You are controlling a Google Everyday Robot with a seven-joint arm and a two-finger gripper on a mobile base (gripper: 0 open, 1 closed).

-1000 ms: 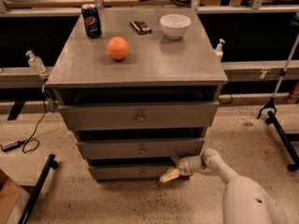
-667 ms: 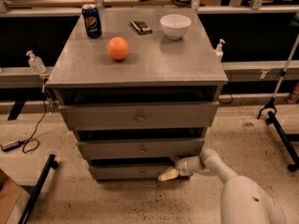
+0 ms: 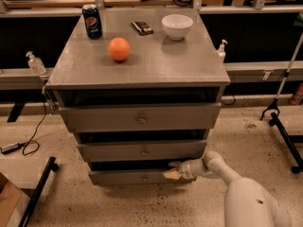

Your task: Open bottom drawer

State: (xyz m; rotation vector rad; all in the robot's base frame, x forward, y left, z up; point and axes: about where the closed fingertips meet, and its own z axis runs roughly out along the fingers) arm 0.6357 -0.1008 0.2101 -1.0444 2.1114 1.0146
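Observation:
The grey cabinet (image 3: 137, 65) has three drawer fronts. The bottom drawer (image 3: 128, 177) is the narrowest front, lowest, with a small round metal knob (image 3: 145, 178). My gripper (image 3: 171, 170) reaches in from the right on the white arm (image 3: 246, 197). Its pale fingertips (image 3: 169, 174) sit at the top edge of the bottom drawer's front, right of the knob, at the dark gap under the middle drawer (image 3: 142, 151). The top drawer (image 3: 141, 118) is the widest.
On the cabinet top stand a Pepsi can (image 3: 92, 21), an orange (image 3: 119, 48), a white bowl (image 3: 177, 26) and a small dark object (image 3: 142, 27). Black stand legs (image 3: 284, 131) are on the floor at right, a black bar (image 3: 40, 190) at left, a cable (image 3: 28, 141) beside it.

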